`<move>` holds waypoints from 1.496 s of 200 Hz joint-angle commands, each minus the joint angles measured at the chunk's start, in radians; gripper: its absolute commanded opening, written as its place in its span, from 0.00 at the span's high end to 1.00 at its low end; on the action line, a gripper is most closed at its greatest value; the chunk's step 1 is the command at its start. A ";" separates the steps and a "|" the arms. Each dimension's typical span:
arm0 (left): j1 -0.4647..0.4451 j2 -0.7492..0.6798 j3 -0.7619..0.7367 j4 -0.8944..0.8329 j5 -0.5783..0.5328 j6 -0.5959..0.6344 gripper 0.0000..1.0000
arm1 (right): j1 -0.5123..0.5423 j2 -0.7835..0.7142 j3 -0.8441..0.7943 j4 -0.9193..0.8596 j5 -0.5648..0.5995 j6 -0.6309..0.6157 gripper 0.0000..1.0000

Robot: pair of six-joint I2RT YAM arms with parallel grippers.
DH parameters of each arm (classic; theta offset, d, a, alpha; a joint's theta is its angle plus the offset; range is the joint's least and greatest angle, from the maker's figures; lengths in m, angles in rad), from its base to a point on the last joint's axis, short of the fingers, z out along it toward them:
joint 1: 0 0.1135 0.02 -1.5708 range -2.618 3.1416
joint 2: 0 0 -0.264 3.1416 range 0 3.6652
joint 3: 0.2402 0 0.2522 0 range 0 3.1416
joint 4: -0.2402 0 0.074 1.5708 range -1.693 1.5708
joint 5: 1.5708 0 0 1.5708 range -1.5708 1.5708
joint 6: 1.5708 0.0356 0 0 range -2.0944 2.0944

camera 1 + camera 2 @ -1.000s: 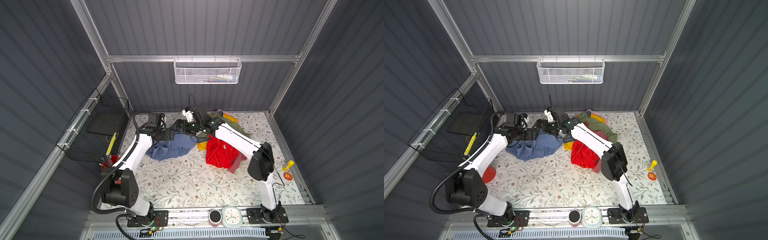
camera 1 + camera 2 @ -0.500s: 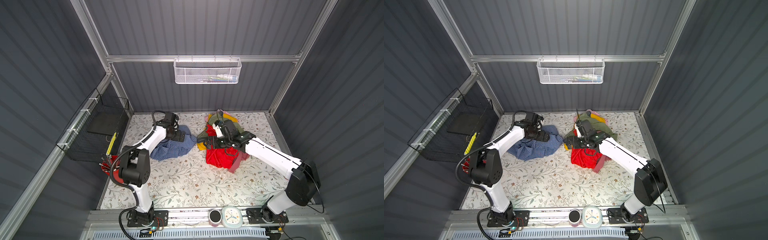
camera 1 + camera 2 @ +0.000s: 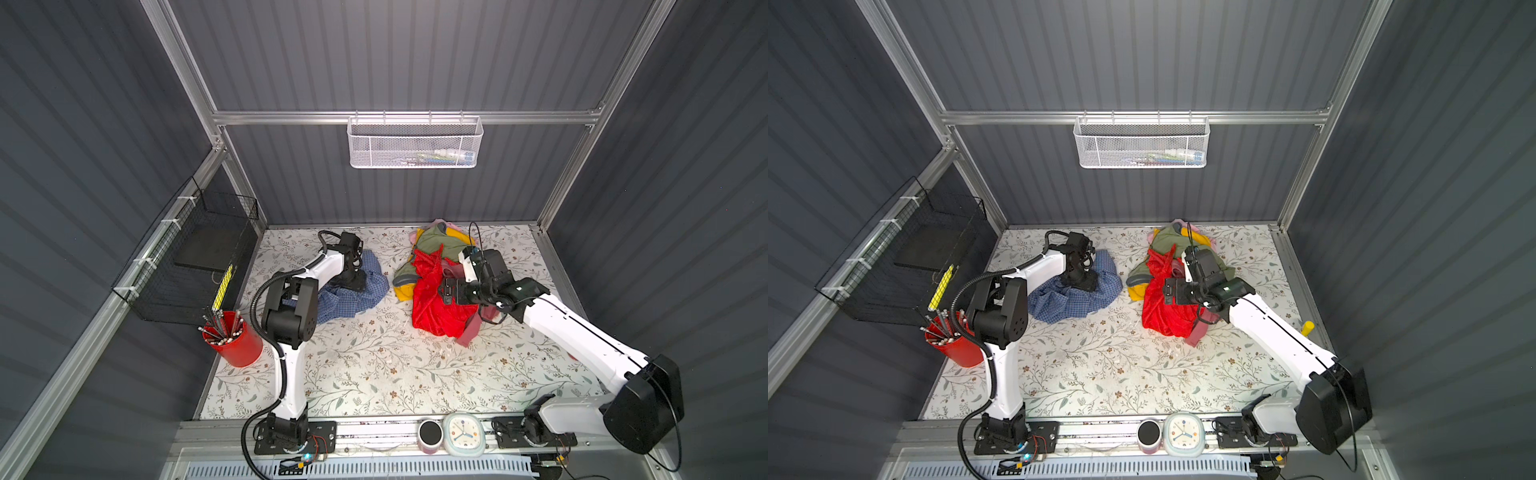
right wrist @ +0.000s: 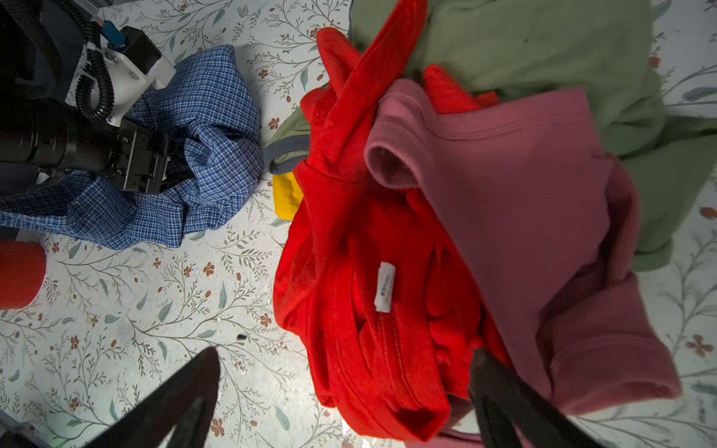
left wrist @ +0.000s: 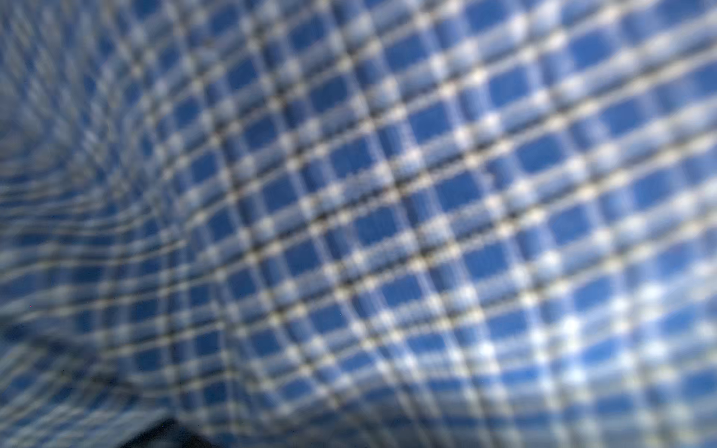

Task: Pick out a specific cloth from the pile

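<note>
Two heaps lie apart on the mat (image 3: pixel 374 374) in both top views: the cloth (image 3: pixel 347 305), a blue-checked shirt, is bunched under and around the left pincer (image 3: pixel 356 283), while the pile (image 3: pixel 432 320) lies beneath the right pincer (image 3: pixel 448 292). You look to be at the step of seizing the cloth, which already lies clear of the pile. The next move calls for a firm pinch on a fold, then a lift up and away, minding any trailing sleeve. The left arm (image 3: pixel 289 311) covers the cloth's near edge, and the left pincer's tips are sunk in the folds, so you cannot tell how wide it stands or whether it has hold. The left wrist view gives you only blurred checks of the cloth (image 5: pixel 358 224), close against the lens, but for a dark fingertip at the bottom edge. In the right wrist view the right pincer (image 4: pixel 343 360) stands wide with nothing between its fingers (image 4: pixel 186 399), hovering over the pile's red garment (image 4: pixel 368 240). Beyond its tips the left pincer (image 4: pixel 153 172) is nosed into the cloth (image 4: pixel 217 116), its own tips hidden there too.
</note>
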 commanded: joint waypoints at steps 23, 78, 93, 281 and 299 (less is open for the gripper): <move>0.112 -0.013 -0.003 -0.009 0.106 -0.012 1.00 | -0.014 -0.023 -0.017 -0.022 0.023 -0.018 0.01; 0.184 -0.132 0.105 0.069 0.116 -0.057 1.00 | -0.021 -0.034 -0.002 -0.027 0.032 -0.028 0.01; 0.215 -0.077 0.207 0.014 0.088 -0.082 1.00 | -0.025 -0.041 -0.003 -0.031 0.038 -0.032 0.01; 0.242 0.119 0.208 -0.035 0.047 -0.174 0.99 | -0.044 -0.034 -0.032 -0.048 0.043 -0.026 0.01; 0.244 0.149 0.238 -0.046 0.050 -0.181 0.88 | -0.045 -0.046 -0.041 -0.056 0.057 -0.028 0.01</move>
